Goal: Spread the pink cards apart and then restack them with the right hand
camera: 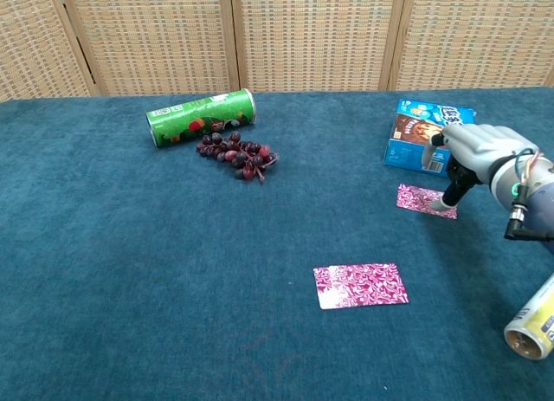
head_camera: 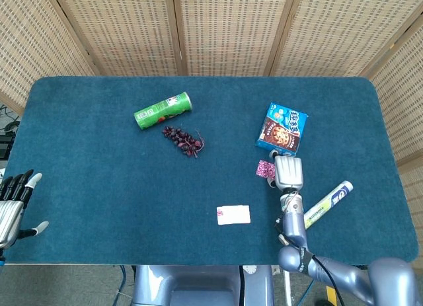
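Two pink patterned cards lie apart on the blue cloth. The near card [head_camera: 233, 215] [camera: 360, 285] lies flat and alone toward the front edge. The far card [head_camera: 265, 169] [camera: 422, 199] lies just in front of the cookie box. My right hand [head_camera: 288, 172] [camera: 474, 154] hangs over the far card's right end, fingers [camera: 452, 202] pointing down and touching that edge, with nothing gripped. In the head view the hand hides part of this card. My left hand [head_camera: 13, 207] rests off the table's left front corner, fingers spread and empty.
A blue cookie box [head_camera: 282, 129] [camera: 426, 137] sits right behind the far card. A yellow-white tube [head_camera: 327, 203] [camera: 532, 323] lies at the front right. A green can [head_camera: 163, 110] [camera: 202, 117] and dark grapes [head_camera: 183, 139] [camera: 235, 157] lie at the back left.
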Controlling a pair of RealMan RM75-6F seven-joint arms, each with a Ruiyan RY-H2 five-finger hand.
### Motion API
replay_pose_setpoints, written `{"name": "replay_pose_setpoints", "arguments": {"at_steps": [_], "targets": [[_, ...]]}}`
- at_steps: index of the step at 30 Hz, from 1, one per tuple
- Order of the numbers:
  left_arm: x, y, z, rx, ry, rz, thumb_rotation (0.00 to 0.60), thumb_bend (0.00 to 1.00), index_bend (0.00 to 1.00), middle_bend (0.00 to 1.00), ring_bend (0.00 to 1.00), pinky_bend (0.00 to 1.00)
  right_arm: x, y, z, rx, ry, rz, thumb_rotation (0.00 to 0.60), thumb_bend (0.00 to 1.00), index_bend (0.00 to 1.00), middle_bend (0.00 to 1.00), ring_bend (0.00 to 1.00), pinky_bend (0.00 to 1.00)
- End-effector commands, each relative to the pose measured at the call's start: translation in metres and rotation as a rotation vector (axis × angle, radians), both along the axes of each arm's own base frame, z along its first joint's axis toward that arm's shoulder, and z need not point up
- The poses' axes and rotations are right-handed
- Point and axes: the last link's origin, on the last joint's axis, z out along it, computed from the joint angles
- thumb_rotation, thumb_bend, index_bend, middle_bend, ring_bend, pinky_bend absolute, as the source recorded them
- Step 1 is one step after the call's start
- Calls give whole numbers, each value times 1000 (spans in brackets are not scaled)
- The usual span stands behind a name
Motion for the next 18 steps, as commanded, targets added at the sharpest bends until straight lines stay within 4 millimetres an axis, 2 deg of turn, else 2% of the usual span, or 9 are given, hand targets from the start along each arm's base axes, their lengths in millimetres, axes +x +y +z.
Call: {"name": "replay_pose_setpoints", "arguments": {"at_steps": [1, 18], "targets": [[0, 0, 0, 0, -1, 0, 600, 46, 0, 0, 0, 0, 2, 0, -2, 27, 4, -32, 600, 208, 327, 855, 838, 1000], [0, 0, 0, 4, 3, 1, 600, 46, 0, 0, 0, 0, -3, -13, -6, 74, -25, -144, 600, 208, 327, 854, 839, 1000]]}}
